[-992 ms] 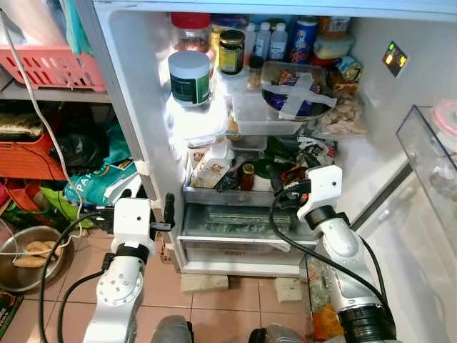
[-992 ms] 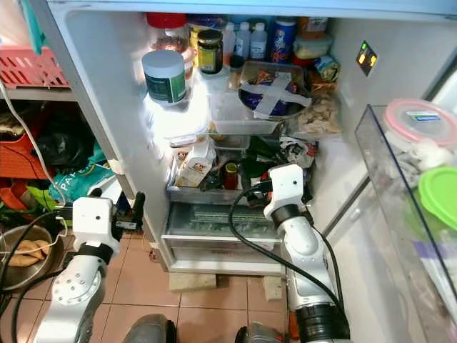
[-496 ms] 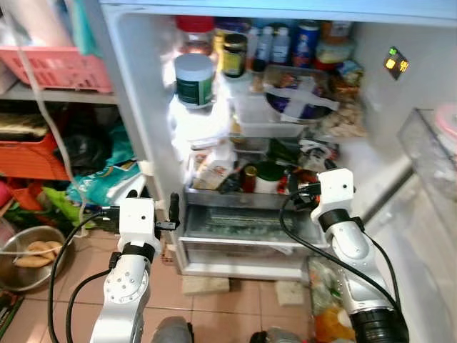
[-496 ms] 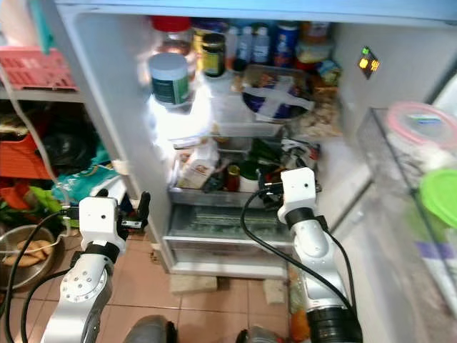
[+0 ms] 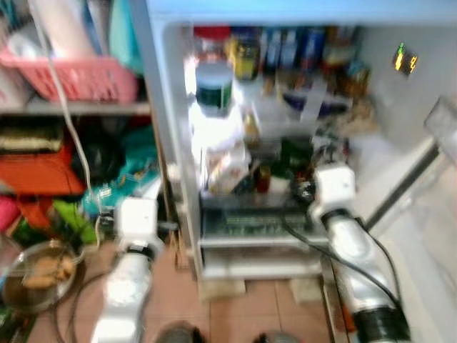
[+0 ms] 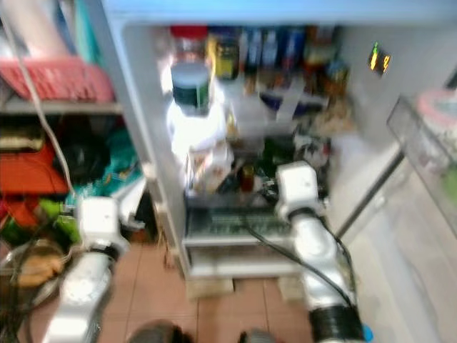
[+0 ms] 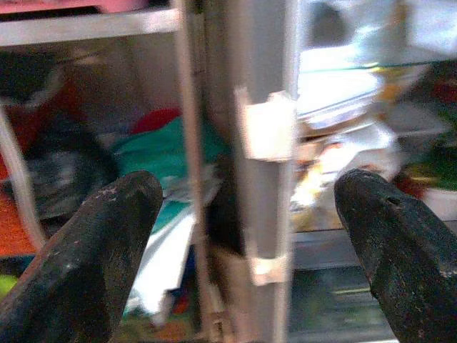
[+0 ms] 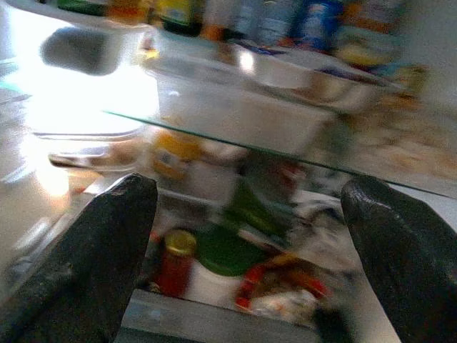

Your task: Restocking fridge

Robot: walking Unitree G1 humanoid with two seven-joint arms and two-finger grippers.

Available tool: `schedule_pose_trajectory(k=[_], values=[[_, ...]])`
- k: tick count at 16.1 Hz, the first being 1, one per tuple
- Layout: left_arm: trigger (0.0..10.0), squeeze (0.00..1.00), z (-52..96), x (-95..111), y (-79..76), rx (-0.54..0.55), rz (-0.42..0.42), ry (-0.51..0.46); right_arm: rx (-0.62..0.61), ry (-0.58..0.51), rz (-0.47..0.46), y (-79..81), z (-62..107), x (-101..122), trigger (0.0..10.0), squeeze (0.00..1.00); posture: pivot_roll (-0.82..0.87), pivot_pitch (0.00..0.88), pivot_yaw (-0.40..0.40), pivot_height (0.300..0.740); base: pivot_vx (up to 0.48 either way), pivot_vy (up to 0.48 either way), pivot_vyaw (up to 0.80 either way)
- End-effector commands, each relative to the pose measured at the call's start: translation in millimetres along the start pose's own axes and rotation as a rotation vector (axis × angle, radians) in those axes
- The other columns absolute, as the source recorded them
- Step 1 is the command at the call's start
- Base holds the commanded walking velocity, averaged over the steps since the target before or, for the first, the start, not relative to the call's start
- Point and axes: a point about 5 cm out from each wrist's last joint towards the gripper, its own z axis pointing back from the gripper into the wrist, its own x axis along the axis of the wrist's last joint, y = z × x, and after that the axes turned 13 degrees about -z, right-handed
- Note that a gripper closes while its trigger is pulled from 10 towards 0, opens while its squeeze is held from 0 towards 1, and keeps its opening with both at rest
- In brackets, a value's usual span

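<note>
Right wrist view, right gripper [image 8: 246,236] fingers spread wide apart, empty, facing the open fridge [image 5: 285,143], gold-lidded jar [image 8: 171,261] on the shelf between the fingers, left gripper [image 7: 243,236] fingers apart, framing the fridge's side wall, head views blurred.

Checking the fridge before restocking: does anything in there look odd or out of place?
The fridge stands open and its shelves are crammed. A bowl on the upper shelf seems to carry pale crossed tape strips, though blur hides detail. Both claws, left and right, are open and empty.
</note>
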Motion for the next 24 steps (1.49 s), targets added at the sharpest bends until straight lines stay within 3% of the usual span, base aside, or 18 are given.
schedule_pose_trajectory(k=[1, 5, 10, 21, 24], values=[[10.0, 0.00, -1.2, -0.2, 9.6, 0.027, -0.027, 0.000, 0.012, -0.026, -0.011, 6.6, -4.1, 6.0, 10.0, 0.00, 0.10, 0.000, -0.019, 0.740, 0.000, 0.480, -0.80], [10.0, 0.00, -1.6, -0.1, 8.8, 0.017, -0.034, -0.007, 0.016, -0.028, -0.014, 7.8, -5.0, 6.2, 10.0, 0.00, 0.10, 0.000, -0.020, 0.740, 0.000, 0.478, -0.36], [10.0, 0.00, -1.4, 3.3, 6.5, -0.015, -0.051, -0.048, 0.021, -0.033, -0.019, 10.0, -8.0, 7.3, 10.0, 0.00, 0.10, 0.000, -0.019, 0.740, 0.000, 0.000, 0.00], [10.0, 0.00, -2.1, 3.0, 7.8, -0.014, -0.057, -0.049, 0.042, -0.045, -0.026, 15.9, -10.8, 9.8, 10.0, 0.00, 0.10, 0.000, -0.014, 0.740, 0.000, -0.429, 0.00], [10.0, 0.00, -2.6, 0.9, 10.4, 0.015, -0.028, -0.031, 0.049, -0.042, -0.022, 16.1, -10.8, 9.3, 10.0, 0.00, 0.10, 0.000, -0.018, 0.740, 0.000, 0.000, 0.00]])
